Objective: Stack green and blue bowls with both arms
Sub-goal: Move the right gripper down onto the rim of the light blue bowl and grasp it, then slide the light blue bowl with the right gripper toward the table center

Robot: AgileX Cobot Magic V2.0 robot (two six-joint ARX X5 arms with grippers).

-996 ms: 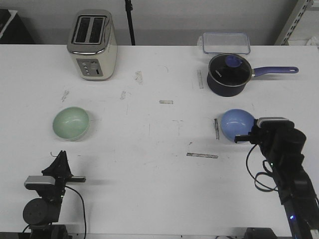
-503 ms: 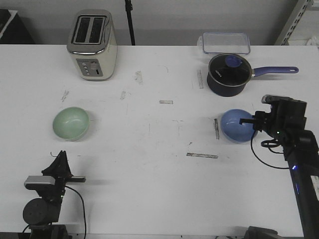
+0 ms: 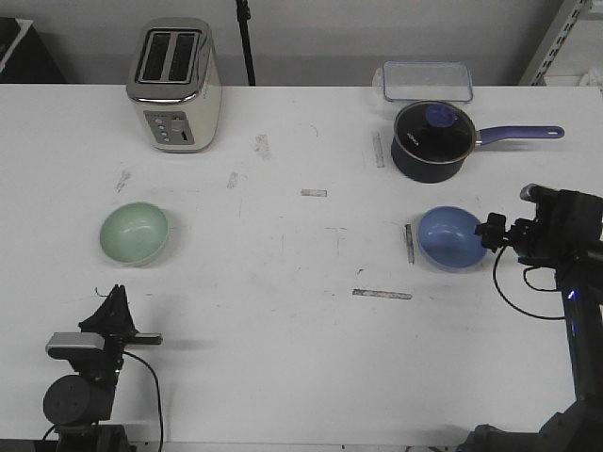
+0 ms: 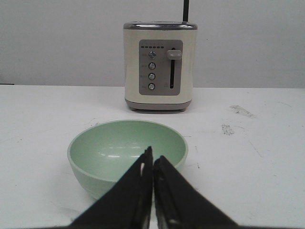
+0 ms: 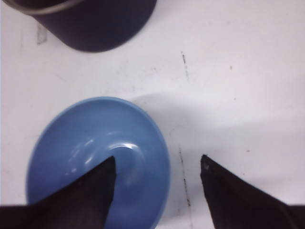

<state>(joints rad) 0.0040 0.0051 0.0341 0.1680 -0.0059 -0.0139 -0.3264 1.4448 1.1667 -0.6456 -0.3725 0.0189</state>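
Note:
The mint green bowl [image 3: 135,233] sits on the left of the white table [image 3: 283,311]. My left gripper [image 3: 115,297] rests shut and empty a little in front of it; in the left wrist view its tips [image 4: 153,157] point at the green bowl [image 4: 109,148]. The blue bowl [image 3: 449,237] sits on the right. My right gripper [image 3: 490,231] is open at the bowl's right rim. In the right wrist view the gripper [image 5: 157,162] straddles the rim of the blue bowl [image 5: 86,143], with one finger [image 5: 93,193] over the inside and the other over the table.
A cream toaster [image 3: 174,85] stands at the back left, behind the green bowl. A dark navy saucepan [image 3: 431,141] with a purple handle stands just behind the blue bowl. A clear lidded container [image 3: 427,81] lies at the back edge.
My right arm has lowered and turned at the right side of the blue bowl, with the gripper now open at the right rim. The left arm and both bowls have not moved.

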